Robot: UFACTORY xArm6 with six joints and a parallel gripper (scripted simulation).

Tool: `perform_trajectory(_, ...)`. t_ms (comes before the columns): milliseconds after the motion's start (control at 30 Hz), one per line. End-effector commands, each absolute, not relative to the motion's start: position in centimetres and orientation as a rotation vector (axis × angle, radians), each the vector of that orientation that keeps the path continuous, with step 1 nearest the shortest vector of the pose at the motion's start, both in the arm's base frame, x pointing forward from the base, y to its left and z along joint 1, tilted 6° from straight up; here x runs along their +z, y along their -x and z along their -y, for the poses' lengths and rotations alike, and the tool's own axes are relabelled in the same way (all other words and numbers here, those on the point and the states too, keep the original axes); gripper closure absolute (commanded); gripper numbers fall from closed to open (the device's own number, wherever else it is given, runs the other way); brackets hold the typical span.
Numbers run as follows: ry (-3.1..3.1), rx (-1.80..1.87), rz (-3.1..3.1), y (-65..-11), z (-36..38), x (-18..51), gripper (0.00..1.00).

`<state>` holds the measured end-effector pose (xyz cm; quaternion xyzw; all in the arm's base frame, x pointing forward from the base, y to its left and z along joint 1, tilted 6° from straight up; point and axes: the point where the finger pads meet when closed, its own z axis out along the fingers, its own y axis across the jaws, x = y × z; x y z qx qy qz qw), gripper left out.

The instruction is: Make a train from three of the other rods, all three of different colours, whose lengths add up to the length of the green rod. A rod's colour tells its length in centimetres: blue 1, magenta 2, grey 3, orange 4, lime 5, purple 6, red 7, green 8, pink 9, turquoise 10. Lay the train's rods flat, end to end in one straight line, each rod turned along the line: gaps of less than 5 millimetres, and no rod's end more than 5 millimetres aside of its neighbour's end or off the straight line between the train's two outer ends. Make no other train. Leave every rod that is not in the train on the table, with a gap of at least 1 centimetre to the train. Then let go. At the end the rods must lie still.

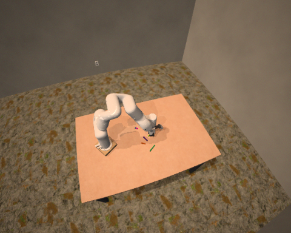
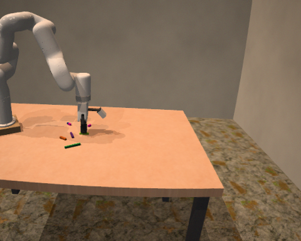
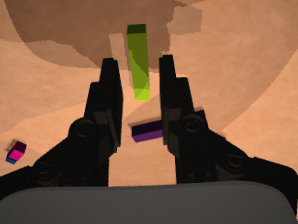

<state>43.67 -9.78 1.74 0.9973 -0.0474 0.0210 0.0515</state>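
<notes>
My gripper (image 3: 139,76) (image 2: 83,130) (image 1: 151,133) is down at the table top, pointing straight down. Its fingers are partly open and straddle the near end of a lime rod (image 3: 136,45) (image 2: 83,133), with a gap on each side. A purple rod (image 3: 146,131) (image 2: 71,135) (image 1: 145,138) lies flat just left of the fingers. The green rod (image 2: 72,145) (image 1: 152,148) lies alone nearer the front. An orange rod (image 2: 63,137) (image 1: 143,143) lies left of the purple one. A magenta rod (image 2: 69,123) (image 1: 136,128) (image 3: 18,152) lies further back with a bit of blue (image 3: 10,160) beside it. Another magenta piece (image 2: 89,125) lies right of the gripper.
The rods lie in a small cluster on the orange table (image 1: 178,145) (image 2: 147,157), near the arm's base (image 2: 4,127) (image 1: 105,148). The wrist camera bracket (image 2: 100,111) sticks out to the right of the gripper.
</notes>
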Motion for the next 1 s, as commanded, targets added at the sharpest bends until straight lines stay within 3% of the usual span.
perform_trajectory(0,-3.034,0.070,0.144,-43.8,9.8,1.9,0.76)
perform_trajectory(967,-3.034,0.070,0.144,-43.9,9.9,0.5,0.76)
